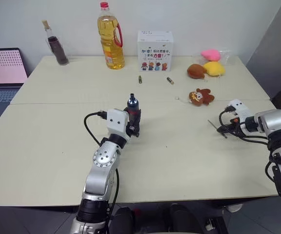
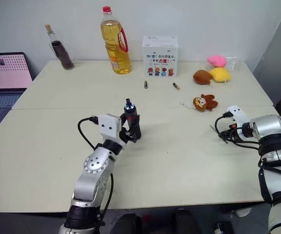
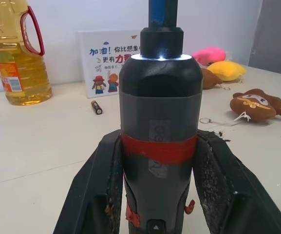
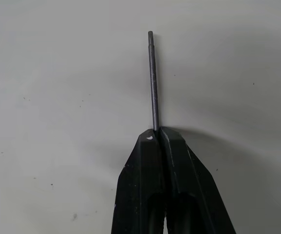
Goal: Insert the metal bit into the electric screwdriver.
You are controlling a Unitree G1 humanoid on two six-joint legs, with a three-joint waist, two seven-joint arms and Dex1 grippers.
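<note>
The electric screwdriver (image 1: 132, 113), dark with a red band (image 3: 158, 148) and a lit tip, stands upright mid-table. My left gripper (image 1: 133, 127) is shut on its body, one finger (image 3: 94, 190) on each side. At the right of the table, my right gripper (image 4: 159, 132) is shut on the middle of the metal bit (image 4: 153, 80), a thin grey rod that sticks straight out past the fingertips, close over the tabletop. In the head views the metal bit (image 1: 216, 127) shows just left of the right gripper (image 1: 224, 129), well to the right of the screwdriver.
Along the back of the table stand a dark bottle (image 1: 57, 48), an oil bottle (image 1: 111, 39) and a white box (image 1: 155, 51). Two small batteries (image 1: 140, 79) (image 1: 170, 80) lie in front of the box. Plush toys (image 1: 201, 96) (image 1: 209, 66) sit back right. A laptop (image 1: 1, 73) is at the left.
</note>
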